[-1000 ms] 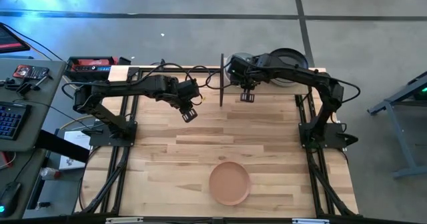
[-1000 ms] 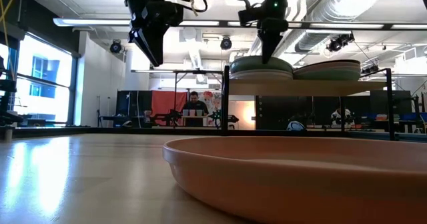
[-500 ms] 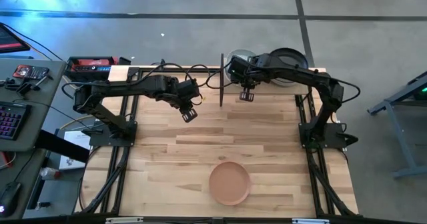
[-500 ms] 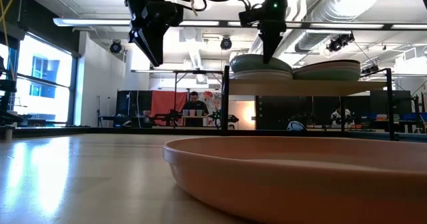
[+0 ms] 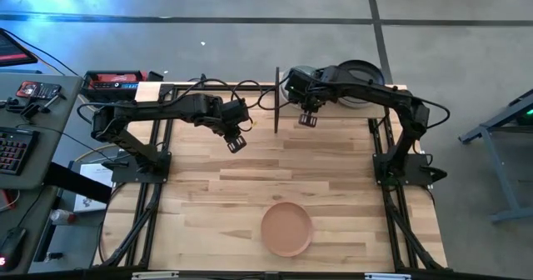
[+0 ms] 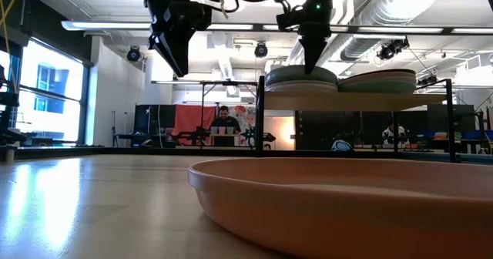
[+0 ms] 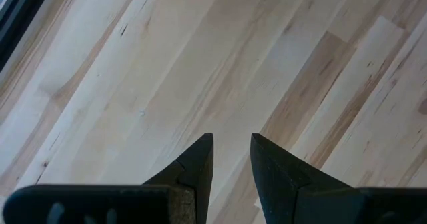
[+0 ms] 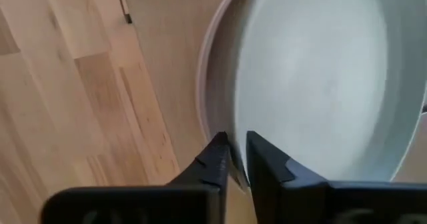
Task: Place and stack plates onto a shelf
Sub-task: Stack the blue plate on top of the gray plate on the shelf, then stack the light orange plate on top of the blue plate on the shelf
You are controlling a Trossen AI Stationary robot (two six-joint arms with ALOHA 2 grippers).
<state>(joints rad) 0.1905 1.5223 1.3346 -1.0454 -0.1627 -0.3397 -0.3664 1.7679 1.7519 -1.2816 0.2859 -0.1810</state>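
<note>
Right pincer [image 8: 237,159] astride pale grey plate [image 8: 320,84] rim, hidden from overhead

Open tabletop [image 5: 333,172] around lone terracotta plate [image 5: 286,228]

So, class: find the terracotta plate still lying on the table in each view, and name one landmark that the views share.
High view: terracotta plate on the tabletop's near part, away from both arms.
Low view: it fills the foreground, close to the camera.
Left wrist view: not in it.
Right wrist view: not in it.
Shared landmark: the shelf, at the table's far edge in the high view.
</note>
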